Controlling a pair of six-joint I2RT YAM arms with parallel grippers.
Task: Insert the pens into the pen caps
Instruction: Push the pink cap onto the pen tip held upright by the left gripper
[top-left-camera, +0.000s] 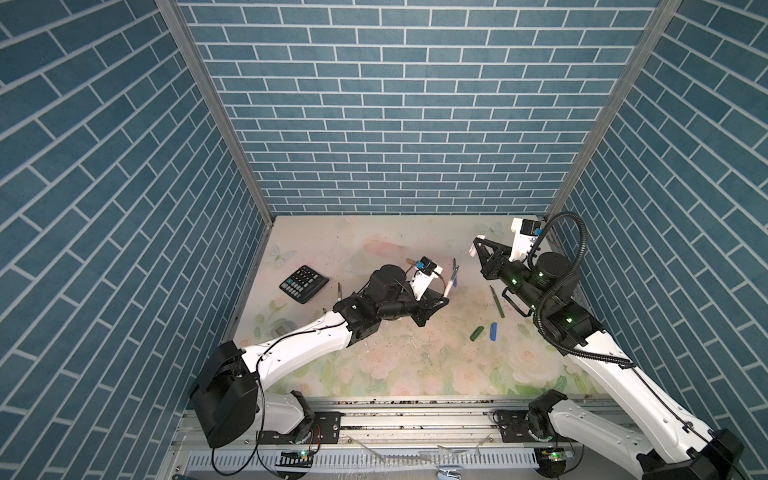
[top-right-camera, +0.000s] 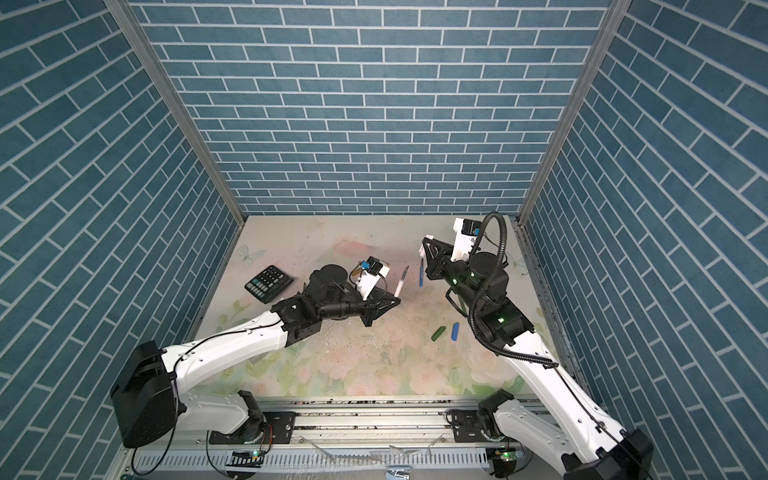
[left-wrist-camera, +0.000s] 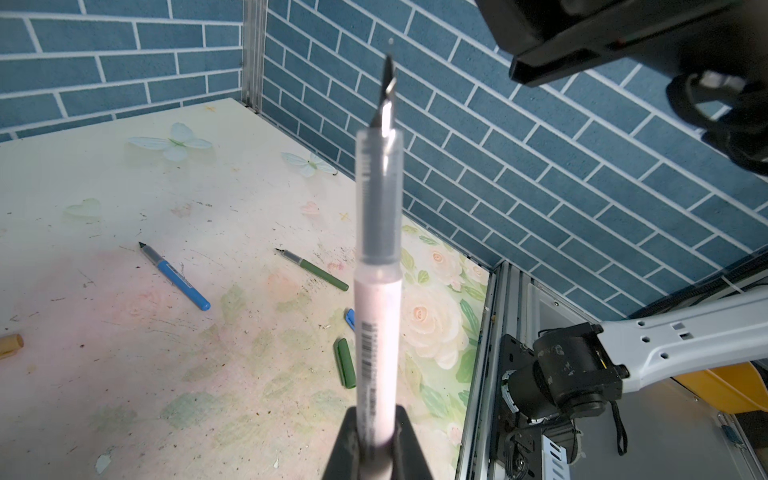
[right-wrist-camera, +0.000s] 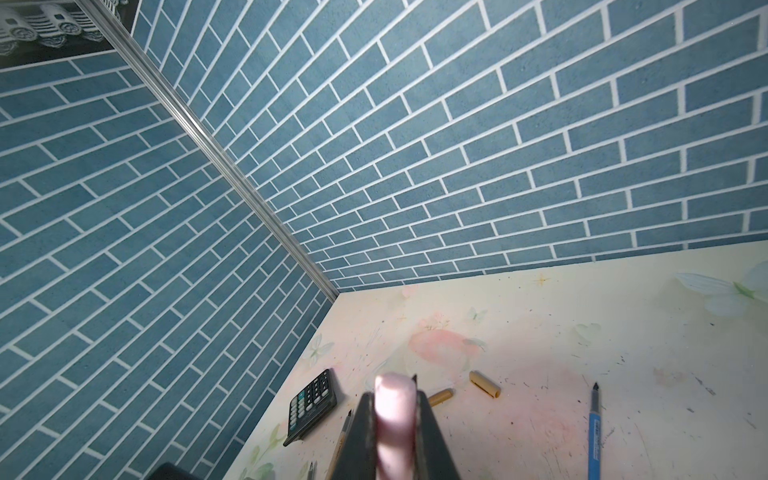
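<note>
Pen (left-wrist-camera: 376, 291) gripped left hand (left-wrist-camera: 376, 419), cap (right-wrist-camera: 392, 419) right hand (right-wrist-camera: 395, 397)

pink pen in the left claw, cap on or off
Off: the pink pen shows a bare dark nib in the left wrist view; the pink cap sits apart in the right claw.

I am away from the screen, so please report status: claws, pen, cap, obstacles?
Left claw shut on pink pen, tip exposed. Right claw shut on pink cap, raised, apart from pen. No obstacle seen between them.

overhead pair, close wrist views, perhaps tilted
</note>
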